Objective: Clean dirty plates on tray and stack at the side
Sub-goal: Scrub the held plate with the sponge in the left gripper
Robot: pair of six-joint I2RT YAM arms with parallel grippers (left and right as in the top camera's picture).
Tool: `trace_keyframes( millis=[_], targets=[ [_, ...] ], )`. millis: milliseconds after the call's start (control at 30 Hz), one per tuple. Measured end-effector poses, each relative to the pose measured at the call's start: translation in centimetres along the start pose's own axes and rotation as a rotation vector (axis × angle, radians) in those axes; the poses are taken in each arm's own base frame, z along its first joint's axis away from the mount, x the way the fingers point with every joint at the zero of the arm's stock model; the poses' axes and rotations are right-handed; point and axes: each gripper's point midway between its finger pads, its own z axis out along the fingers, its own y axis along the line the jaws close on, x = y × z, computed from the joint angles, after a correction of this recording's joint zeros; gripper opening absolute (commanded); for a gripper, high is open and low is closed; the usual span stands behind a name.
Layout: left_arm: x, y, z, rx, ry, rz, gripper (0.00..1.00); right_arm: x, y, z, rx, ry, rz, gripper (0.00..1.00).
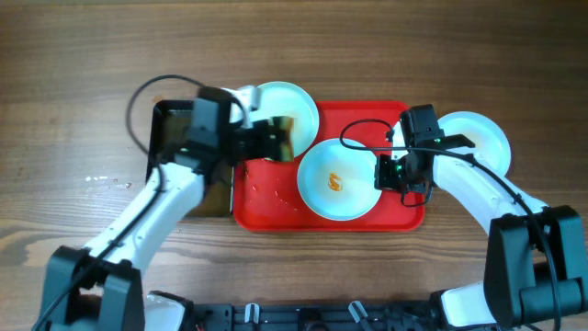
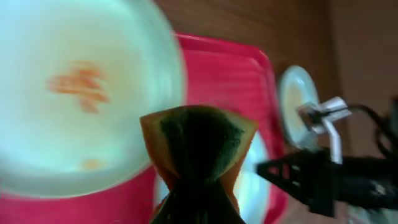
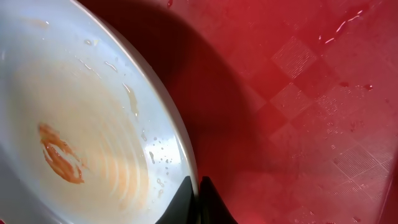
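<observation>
Right gripper (image 1: pixel 384 175) pinches smeared plate's (image 1: pixel 323 195) rim; left gripper (image 1: pixel 272 140) holds sponge (image 2: pixel 199 143)

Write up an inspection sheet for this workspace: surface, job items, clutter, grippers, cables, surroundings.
Surface: wooden table, a few pale specks at its left.
Job's things: red tray, wet with droplets. The middle plate sits on it with an orange smear at centre. The rear plate overlaps its far-left corner and is also smeared. The third plate rests on the table right of the tray, with no smear seen from overhead.
Clutter: black tray under the left arm.
Grippers: left gripper shut on a sponge. The right gripper has its fingers pinching the middle plate's rim.
Cables: black loop over the left arm, and a black cable by the right wrist.
Surroundings: nothing seen.
</observation>
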Motion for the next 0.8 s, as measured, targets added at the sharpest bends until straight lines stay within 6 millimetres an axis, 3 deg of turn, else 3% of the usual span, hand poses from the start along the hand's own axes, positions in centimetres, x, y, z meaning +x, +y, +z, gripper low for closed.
trace_keyframes(
  millis=[100,233,467,567,800],
  targets=[
    [1.5,-3.2,2.7,0.081,0.034,0.027,0.04,0.0,0.0,0.0,0.0,-0.001,-0.001,0.04],
    [4.5,-5.1,6.5,0.129,0.108,-0.012,0.04,0.0,0.0,0.0,0.0,-0.002,0.0,0.04],
    [10.8,-5.2,11.5,0.115,0.258,-0.077,0.04,0.0,0.0,0.0,-0.001,-0.002,0.0,0.04],
    [12.0,-4.6,12.4,0.092,0.285,-0.088,0.04,0.0,0.0,0.0,0.0,0.0,0.0,0.04],
    [12.1,-3.4,12.4,0.026,0.282,-0.108,0.04,0.1,0.0,0.1,0.001,0.004,-0.001,0.04]
  ],
)
